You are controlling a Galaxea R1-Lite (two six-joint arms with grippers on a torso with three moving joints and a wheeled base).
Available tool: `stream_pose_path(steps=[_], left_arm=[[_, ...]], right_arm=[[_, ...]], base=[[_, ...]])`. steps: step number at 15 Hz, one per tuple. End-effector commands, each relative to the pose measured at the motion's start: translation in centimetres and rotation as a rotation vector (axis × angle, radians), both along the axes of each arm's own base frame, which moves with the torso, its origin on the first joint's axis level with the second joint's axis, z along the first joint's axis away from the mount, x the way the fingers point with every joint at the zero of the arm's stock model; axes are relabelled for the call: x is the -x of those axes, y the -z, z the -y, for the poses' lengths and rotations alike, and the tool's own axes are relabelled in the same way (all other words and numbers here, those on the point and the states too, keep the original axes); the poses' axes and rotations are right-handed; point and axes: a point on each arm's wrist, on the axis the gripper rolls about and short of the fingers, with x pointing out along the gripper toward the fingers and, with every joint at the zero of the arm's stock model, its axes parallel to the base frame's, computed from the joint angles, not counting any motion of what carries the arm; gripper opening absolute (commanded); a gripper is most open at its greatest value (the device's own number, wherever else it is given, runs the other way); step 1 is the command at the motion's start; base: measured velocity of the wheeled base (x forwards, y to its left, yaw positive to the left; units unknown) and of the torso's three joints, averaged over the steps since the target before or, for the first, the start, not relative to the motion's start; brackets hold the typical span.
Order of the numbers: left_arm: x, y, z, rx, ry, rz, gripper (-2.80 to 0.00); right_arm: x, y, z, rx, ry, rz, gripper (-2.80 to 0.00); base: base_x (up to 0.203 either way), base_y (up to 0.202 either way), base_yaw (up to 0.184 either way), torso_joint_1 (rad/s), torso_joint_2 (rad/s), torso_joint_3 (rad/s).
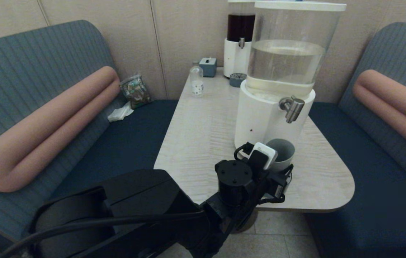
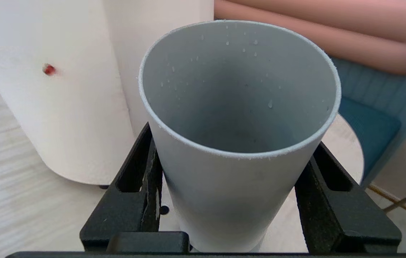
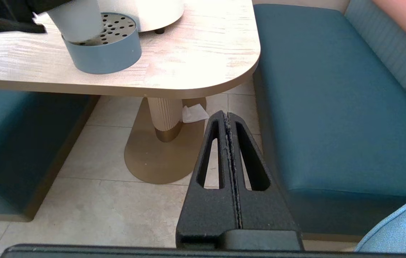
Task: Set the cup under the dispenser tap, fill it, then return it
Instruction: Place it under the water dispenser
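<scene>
Status: my left end effector (image 2: 235,200) is clamped on the cup (image 2: 239,118), one finger on each side of the lower wall, jaws roughly half spread to fit it. The cup is upright, its base over the perforated top of the low round tray (image 3: 102,50); I cannot tell whether it rests there or hangs just above. It stands close in front of the white dispenser base (image 1: 256,118).

Placement: the dispenser tap (image 1: 292,107) sits above the cup's mouth, slightly toward my right in the head view. Judged near, perhaps not centred.

Fill: not done. The cup interior shows only scattered droplets, no pooled liquid visible; no stream from the tap.

Remaining: confirm alignment, open tap, fill, carry the cup back on the counter (image 1: 203,136).

My right end effector (image 3: 229,172) is parked low beside the counter, fingers pressed together, empty.
</scene>
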Motion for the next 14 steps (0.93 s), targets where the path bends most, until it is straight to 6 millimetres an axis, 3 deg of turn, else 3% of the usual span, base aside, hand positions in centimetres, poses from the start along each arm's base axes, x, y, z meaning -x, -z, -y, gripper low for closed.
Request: stream_pose_path(steps=[1,14], left_arm=[[-0.2,0.7,0.3,-0.006,-0.001,-0.002,-2.80],[-1.9,-0.3,0.7,-0.025,-0.027,0.057,-2.80]], right_arm=[[0.0,0.0,0.0,0.000,0.000,0.000,-2.80],[0.0,0.0,0.0,0.000,0.000,0.000,-2.80]], base=[[0.000,0.000,0.000,0.000,0.00,0.000],[0.000,0.000,0.000,0.000,0.00,0.000]])
